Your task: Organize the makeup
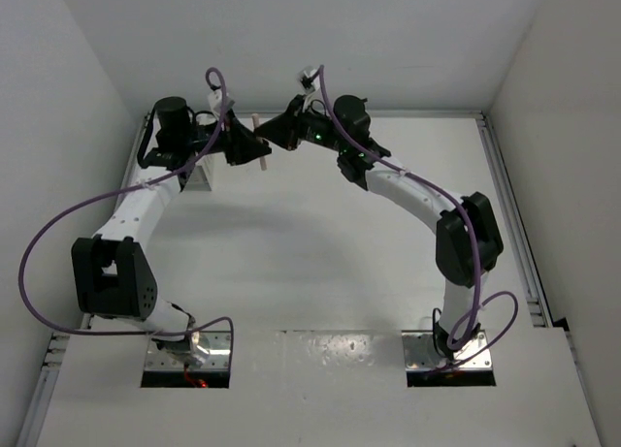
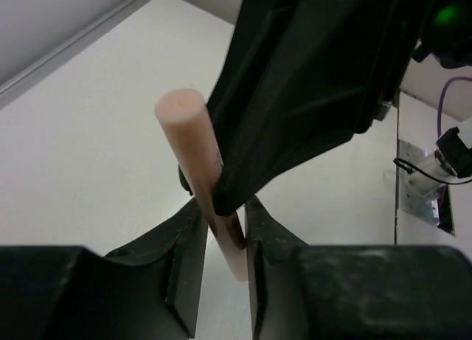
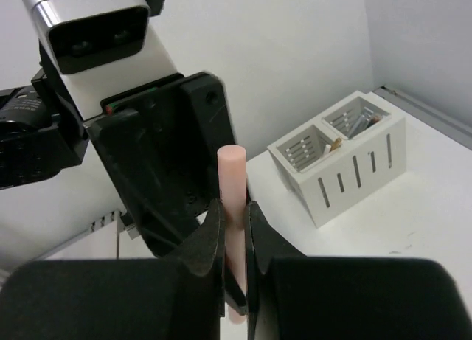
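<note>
- Pink stick (image 3: 231,179) stands upright in the air above the counter (image 1: 291,253), between both arms.
- Right end effector (image 3: 234,216) is clenched on its upper part.
- Left end effector (image 2: 225,226) flanks the stick closely; whether it is pressing on the stick cannot be told.

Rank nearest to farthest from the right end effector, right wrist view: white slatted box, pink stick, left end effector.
1. pink stick, held in the right end effector.
2. left end effector, just behind, left side.
3. white slatted box, farther back on the right.
</note>
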